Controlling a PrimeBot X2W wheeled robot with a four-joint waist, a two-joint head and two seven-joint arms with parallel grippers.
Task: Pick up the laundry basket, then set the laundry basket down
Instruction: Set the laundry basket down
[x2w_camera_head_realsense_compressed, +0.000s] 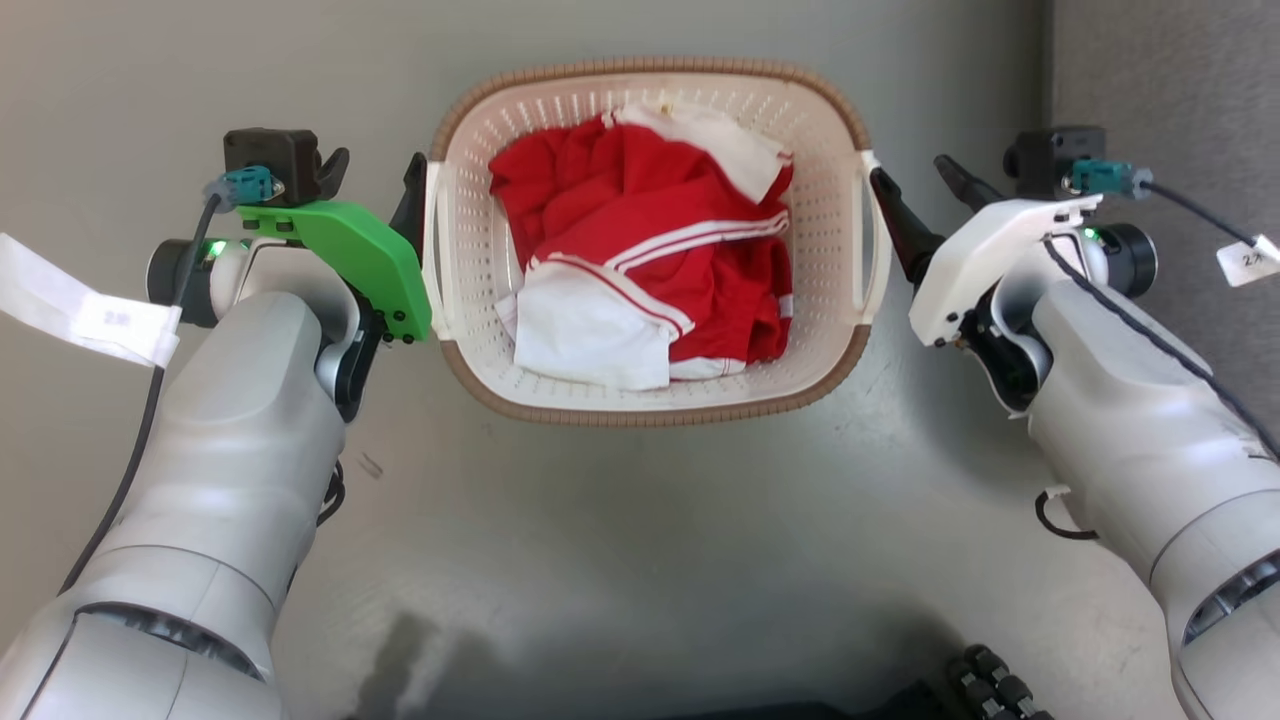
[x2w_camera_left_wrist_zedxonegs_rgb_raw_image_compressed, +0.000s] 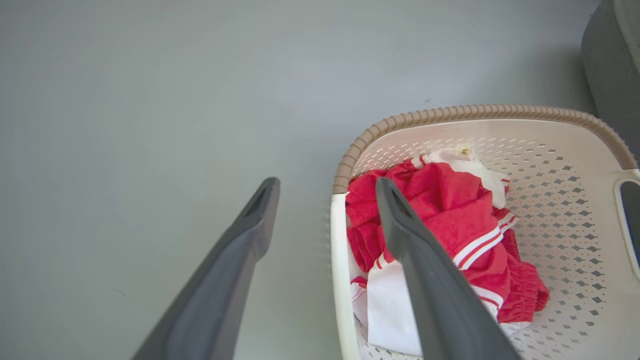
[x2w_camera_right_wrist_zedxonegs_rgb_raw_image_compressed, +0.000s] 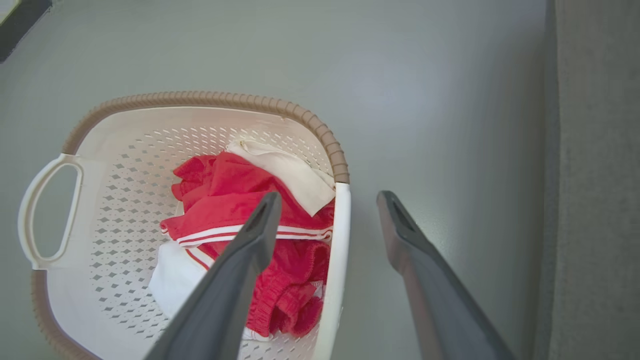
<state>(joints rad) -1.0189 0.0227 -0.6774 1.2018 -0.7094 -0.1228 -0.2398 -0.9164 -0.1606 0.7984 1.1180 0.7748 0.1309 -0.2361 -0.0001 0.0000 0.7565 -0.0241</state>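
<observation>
Laundry basket (x2w_camera_head_realsense_compressed: 650, 68) sits on the grey floor (x2w_camera_head_realsense_compressed: 640, 540), centre of the head view, between the 2 arms. Cream perforated walls, brown woven-look rim, 1 white loop handle per short side. Inside: crumpled red and white clothes (x2w_camera_head_realsense_compressed: 650, 250) with white stripes, lying below the rim.

Left end effector (x2w_camera_head_realsense_compressed: 375, 185) is at the basket's left handle (x2w_camera_head_realsense_compressed: 432, 240), fingers spread wide and gripping nothing. In the left wrist view the left end effector (x2w_camera_left_wrist_zedxonegs_rgb_raw_image_compressed: 326, 187) straddles the white rim bar: 1 finger over the floor outside, 1 over the clothes (x2w_camera_left_wrist_zedxonegs_rgb_raw_image_compressed: 450, 210) inside. Cannot tell if either finger touches the bar.

Right end effector (x2w_camera_head_realsense_compressed: 925, 195) is at the right handle (x2w_camera_head_realsense_compressed: 872, 240), also spread wide and gripping nothing. In the right wrist view the right end effector (x2w_camera_right_wrist_zedxonegs_rgb_raw_image_compressed: 327, 200) has 1 finger over the clothes (x2w_camera_right_wrist_zedxonegs_rgb_raw_image_compressed: 225, 190) and 1 over the floor, with the basket (x2w_camera_right_wrist_zedxonegs_rgb_raw_image_compressed: 200, 96) side bar in the gap. Contact unclear there too.

A darker grey textured strip (x2w_camera_head_realsense_compressed: 1160, 70) runs along the right edge of the floor, well apart from the basket (x2w_camera_left_wrist_zedxonegs_rgb_raw_image_compressed: 475, 111).
</observation>
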